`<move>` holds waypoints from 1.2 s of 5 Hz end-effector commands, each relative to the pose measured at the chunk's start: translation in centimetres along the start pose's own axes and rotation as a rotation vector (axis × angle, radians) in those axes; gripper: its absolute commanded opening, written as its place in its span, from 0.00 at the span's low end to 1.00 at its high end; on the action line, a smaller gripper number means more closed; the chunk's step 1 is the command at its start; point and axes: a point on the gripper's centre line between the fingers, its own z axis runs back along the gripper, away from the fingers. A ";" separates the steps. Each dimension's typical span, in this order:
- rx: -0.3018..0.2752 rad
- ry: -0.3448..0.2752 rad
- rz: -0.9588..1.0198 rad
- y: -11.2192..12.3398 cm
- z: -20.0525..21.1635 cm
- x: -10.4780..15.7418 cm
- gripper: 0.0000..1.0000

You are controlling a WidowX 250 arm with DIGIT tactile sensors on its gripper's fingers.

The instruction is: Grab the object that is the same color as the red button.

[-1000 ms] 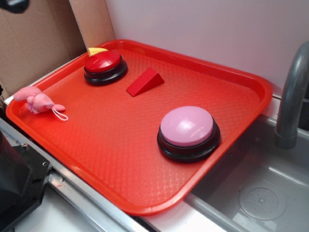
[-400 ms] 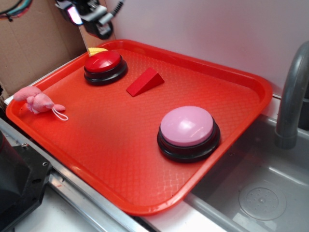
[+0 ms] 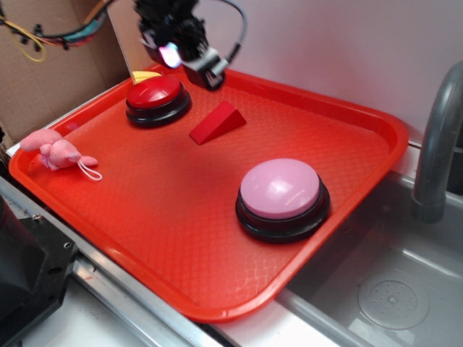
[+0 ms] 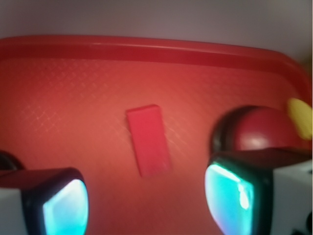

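Near the tray's (image 3: 376,155) back edge, your tool (image 3: 189,56) hangs wide open and empty between the red button (image 3: 155,95) and the wedge (image 3: 217,122). The wedge lies just ahead in the wrist view, its long axis running roughly fore-and-aft between the fingers (image 4: 58,203).

White wall (image 3: 304,43), steel sink (image 3: 391,282), grey faucet (image 3: 438,144).

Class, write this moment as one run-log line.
tool: open, above tray, empty | target: small red wedge-shaped block, untouched | round red dome button: beside block | large red plastic tray: holds both
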 end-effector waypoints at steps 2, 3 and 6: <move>0.090 0.012 -0.009 1.8 -3.9 3.0 1.00; 0.050 0.025 -0.057 1.1 -5.3 3.0 1.00; -0.004 0.041 -0.021 1.1 -6.2 2.1 0.00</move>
